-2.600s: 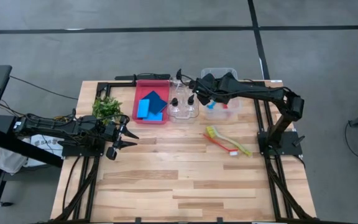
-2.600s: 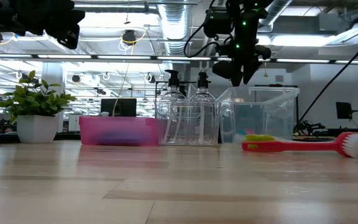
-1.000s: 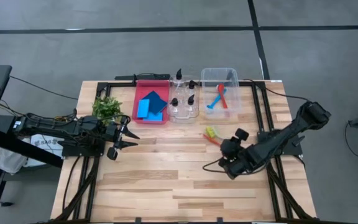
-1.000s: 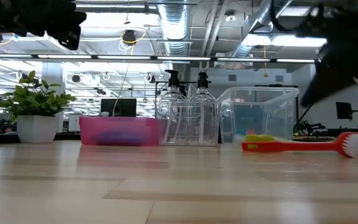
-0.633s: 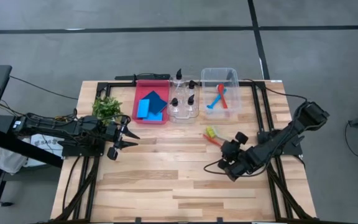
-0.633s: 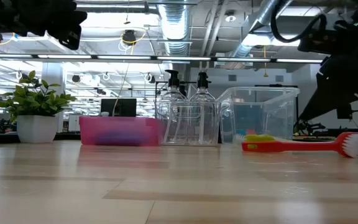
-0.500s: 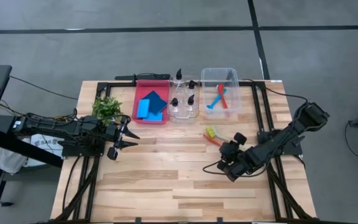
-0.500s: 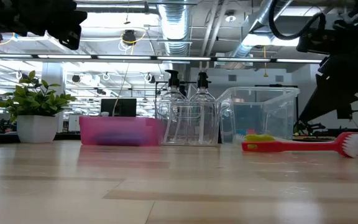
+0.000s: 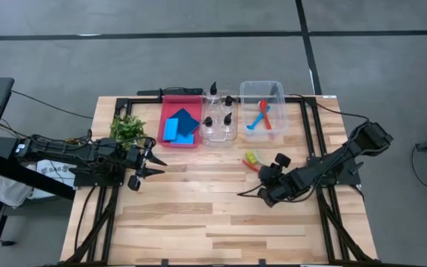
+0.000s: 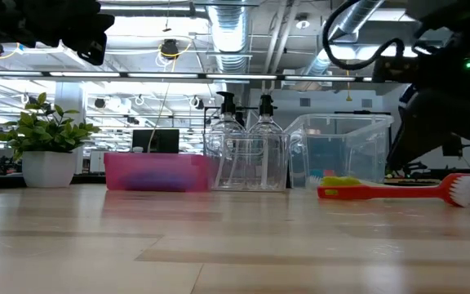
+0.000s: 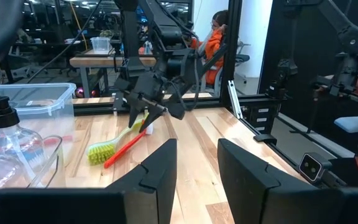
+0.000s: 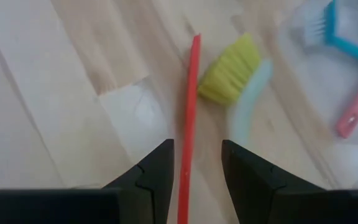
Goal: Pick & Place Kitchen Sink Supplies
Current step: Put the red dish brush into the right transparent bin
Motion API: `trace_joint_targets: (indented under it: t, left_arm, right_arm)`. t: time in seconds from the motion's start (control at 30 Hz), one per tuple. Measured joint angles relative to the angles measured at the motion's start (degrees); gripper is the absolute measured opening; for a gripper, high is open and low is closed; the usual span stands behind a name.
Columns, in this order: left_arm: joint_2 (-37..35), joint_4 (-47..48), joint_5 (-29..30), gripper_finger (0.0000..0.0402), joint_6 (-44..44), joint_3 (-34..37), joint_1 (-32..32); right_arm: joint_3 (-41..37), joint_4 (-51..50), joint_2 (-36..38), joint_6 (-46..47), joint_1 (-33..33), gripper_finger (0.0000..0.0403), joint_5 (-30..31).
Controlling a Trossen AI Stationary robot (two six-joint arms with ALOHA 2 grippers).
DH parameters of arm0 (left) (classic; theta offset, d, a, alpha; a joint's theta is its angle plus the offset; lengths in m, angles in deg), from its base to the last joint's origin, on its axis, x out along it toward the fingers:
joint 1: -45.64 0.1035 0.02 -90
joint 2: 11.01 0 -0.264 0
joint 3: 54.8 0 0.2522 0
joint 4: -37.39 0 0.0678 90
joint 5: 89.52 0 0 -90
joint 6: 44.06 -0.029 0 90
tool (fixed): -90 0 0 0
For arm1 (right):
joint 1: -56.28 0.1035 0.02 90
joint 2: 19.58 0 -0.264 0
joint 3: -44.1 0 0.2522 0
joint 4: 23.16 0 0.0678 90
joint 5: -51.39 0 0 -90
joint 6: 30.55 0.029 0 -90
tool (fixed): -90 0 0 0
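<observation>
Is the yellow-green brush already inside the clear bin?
No. In the high view, the yellow-green brush lies on the table, outside the clear bin.

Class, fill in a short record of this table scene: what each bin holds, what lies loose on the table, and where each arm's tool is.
red bin: two blue sponges
middle clear bin: pump bottles
right clear bin: blue brush, red brush
loose on table: red-handled brush, yellow-green brush
right tool: open, over the red handle
left tool: open, waiting by the plant
</observation>
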State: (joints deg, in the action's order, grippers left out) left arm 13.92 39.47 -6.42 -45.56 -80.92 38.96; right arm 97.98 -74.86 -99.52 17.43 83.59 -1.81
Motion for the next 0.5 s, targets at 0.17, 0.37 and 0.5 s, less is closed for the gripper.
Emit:
trace_joint_targets:
  t: [0.17, 0.37, 0.5]
  left_arm:
    - [0.0, 0.0, 0.0, 0.0118, 0.0, 0.0, 0.0]
    - [0.0, 0.0, 0.0, 0.0118, 0.0, 0.0, 0.0]
    - [0.0, 0.0, 0.0, 0.0118, 0.0, 0.0, 0.0]
  right_arm:
    - [0.0, 1.4, 0.0, -5.1, -2.9, 0.0128, -5.5]
    - [0.0, 2.2, 0.0, -8.0, -6.4, 0.0128, -9.0]
    - [-0.9, 3.7, 0.0, -9.5, -8.6, 0.0128, -11.3]
